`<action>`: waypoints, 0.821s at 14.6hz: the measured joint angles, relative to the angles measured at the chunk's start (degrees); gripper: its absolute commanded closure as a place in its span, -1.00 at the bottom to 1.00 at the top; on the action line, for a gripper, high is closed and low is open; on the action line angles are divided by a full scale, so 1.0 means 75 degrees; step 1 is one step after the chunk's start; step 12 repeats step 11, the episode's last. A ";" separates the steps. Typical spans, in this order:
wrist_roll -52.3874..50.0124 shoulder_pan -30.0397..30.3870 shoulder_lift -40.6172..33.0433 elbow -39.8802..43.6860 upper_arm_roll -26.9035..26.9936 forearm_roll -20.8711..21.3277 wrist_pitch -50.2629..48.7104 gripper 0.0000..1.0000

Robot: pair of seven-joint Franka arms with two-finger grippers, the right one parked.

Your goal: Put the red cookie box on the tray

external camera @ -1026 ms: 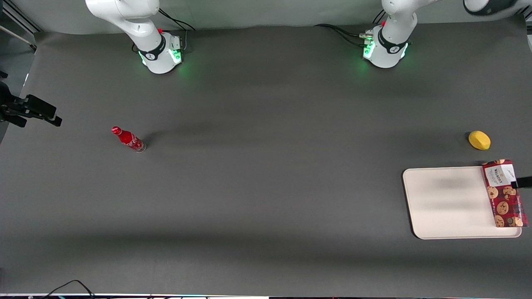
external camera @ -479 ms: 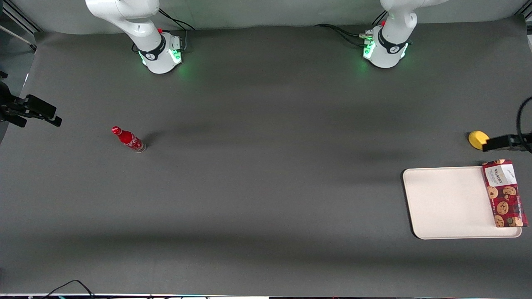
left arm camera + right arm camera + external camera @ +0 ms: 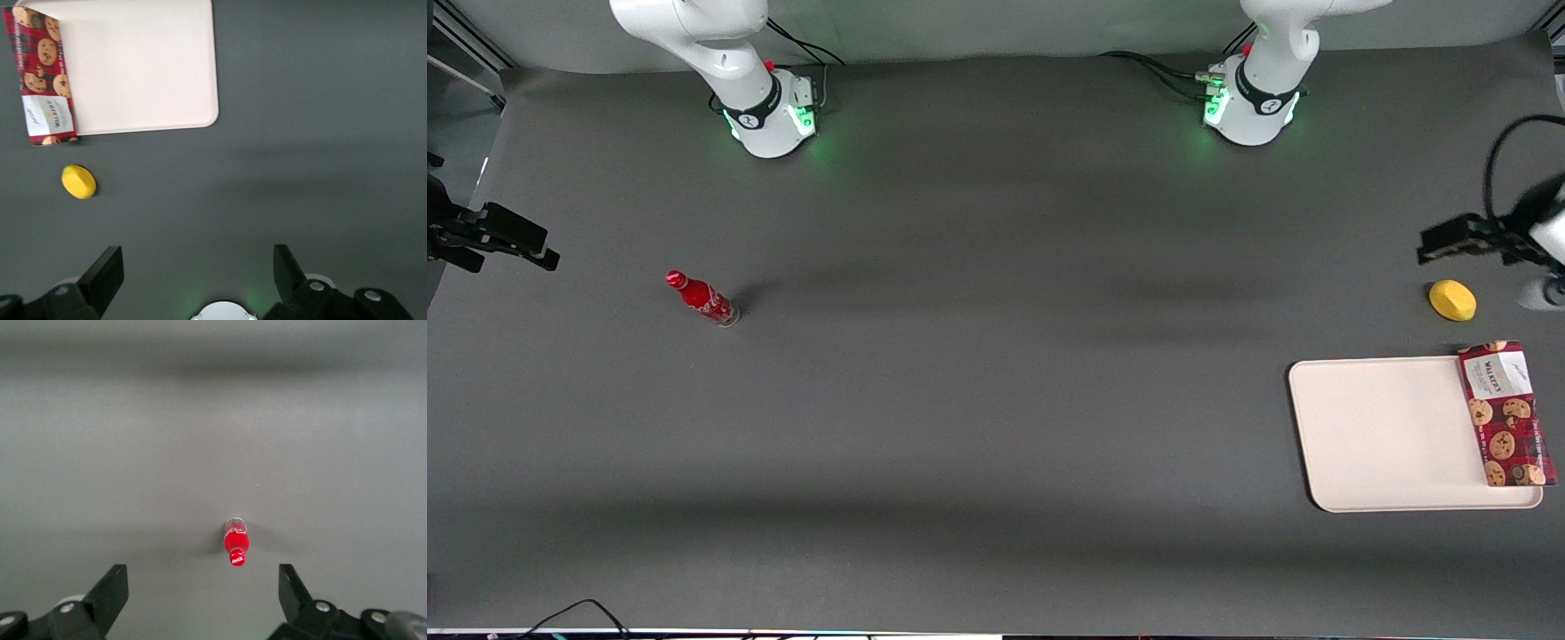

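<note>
The red cookie box (image 3: 1507,414) lay flat on the tray (image 3: 1387,436), along the tray's short edge at the working arm's end of the surface (image 3: 996,400), and its white label end stuck out a little over the rim. The hand (image 3: 1449,242) hung in the air above the surface, farther from the front camera than the yellow lemon-like object (image 3: 1452,300), with its fingers (image 3: 107,273) spread wide and holding nothing. A red bottle (image 3: 701,298) stood toward the parked arm's end.

Even, soft overhead light falls on the dark counter (image 3: 996,382), crossed by broad faint shadow bands. Green glow rings both arm bases. The left arm's hand (image 3: 1440,244) is motion-blurred; the cream tray (image 3: 1378,436) looks bright, unglared.
</note>
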 measured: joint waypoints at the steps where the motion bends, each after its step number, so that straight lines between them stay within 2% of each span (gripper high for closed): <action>1: -0.0109 -0.0181 -0.0148 -0.0151 -0.0012 -0.0003 0.0002 -1.00; 4: -0.0334 -0.0666 -0.0392 -0.0367 -0.0013 -0.0001 -0.0003 -1.00; 12: -0.0350 -0.0754 -0.0608 -0.0442 0.0009 -0.0001 0.0056 -1.00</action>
